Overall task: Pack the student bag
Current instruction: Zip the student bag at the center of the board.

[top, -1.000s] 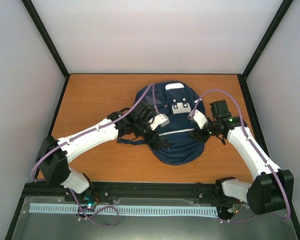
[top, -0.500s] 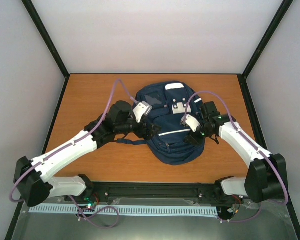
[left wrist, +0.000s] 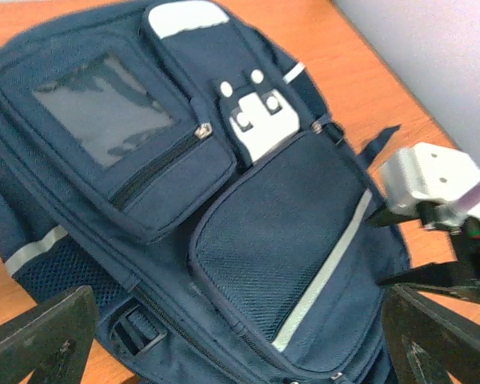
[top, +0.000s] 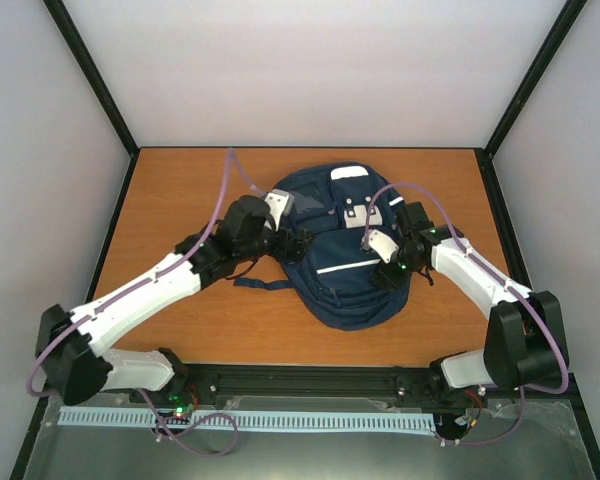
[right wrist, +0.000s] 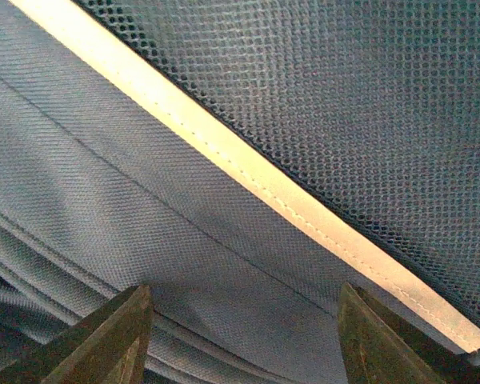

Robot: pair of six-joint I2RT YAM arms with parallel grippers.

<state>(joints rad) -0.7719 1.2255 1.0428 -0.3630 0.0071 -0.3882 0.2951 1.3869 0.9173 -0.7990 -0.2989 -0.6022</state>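
Bag [top: 345, 262] is lying flat mid-desk [top: 180, 200], pockets up, top end at the far side. My left jaws are spread as wide as they go, hovering at its left edge and holding nothing. My right jaws are shoved right up against the right side. The fingertips [right wrist: 104, 344] stand apart with flat fabric running across the gap, so they look open to me, no fold pinched.

My guess is I'm trying to get the thing open. If so, I'd pin one side with the right and send the left after a zip pull [left wrist: 200, 132] rather than grabbing cloth. This fabric is floppy and will just bunch up. Come in low, close on the tab only, and pull along the zip line.

What bugs me: the right wrist view is only stripe [right wrist: 248, 184] and mesh [right wrist: 344, 96], too close to place myself. Zip lines are visible in the left wrist view, and the bag looks closed. The near end of the bag is cut off in the left wrist view.
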